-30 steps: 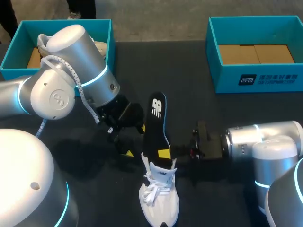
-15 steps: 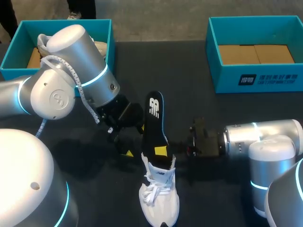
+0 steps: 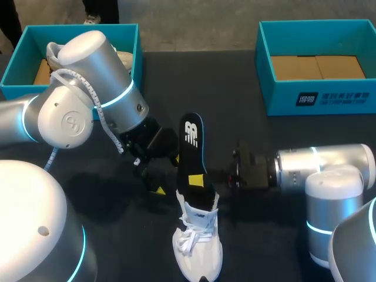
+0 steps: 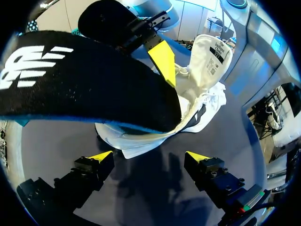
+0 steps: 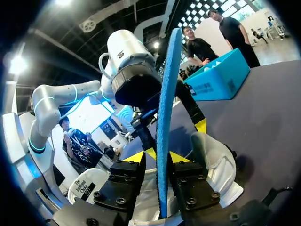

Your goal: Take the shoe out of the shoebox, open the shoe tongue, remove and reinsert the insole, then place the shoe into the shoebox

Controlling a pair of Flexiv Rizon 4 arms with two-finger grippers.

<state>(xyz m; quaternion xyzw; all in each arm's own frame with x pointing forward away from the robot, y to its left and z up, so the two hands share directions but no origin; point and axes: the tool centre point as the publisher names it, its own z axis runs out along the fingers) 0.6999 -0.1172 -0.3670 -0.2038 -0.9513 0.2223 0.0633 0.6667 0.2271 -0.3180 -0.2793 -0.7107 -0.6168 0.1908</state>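
A white shoe (image 3: 198, 252) lies on the dark table, toe toward me. A black insole (image 3: 192, 147) with a blue edge sticks up out of its opening. My right gripper (image 3: 198, 182) reaches in from the right at the shoe's collar. In the right wrist view the insole (image 5: 167, 94) stands edge-on between its fingers, against one and a narrow gap from the other, so the right gripper (image 5: 157, 157) is only slightly open. My left gripper (image 3: 167, 174) hangs wide open just left of the insole. From its wrist, the left gripper (image 4: 149, 157) is empty, with insole (image 4: 84, 89) and shoe (image 4: 207, 70) ahead.
A teal shoebox (image 3: 126, 35) at the back left holds another white shoe (image 3: 56, 53). A second teal shoebox (image 3: 317, 97) with a brown cardboard floor stands at the back right. Bare dark table lies between the boxes and in front of the right one.
My right arm has shifted left toward the shoe. The insole leans a little more left. The right fingers have parted slightly. The left arm has not moved.
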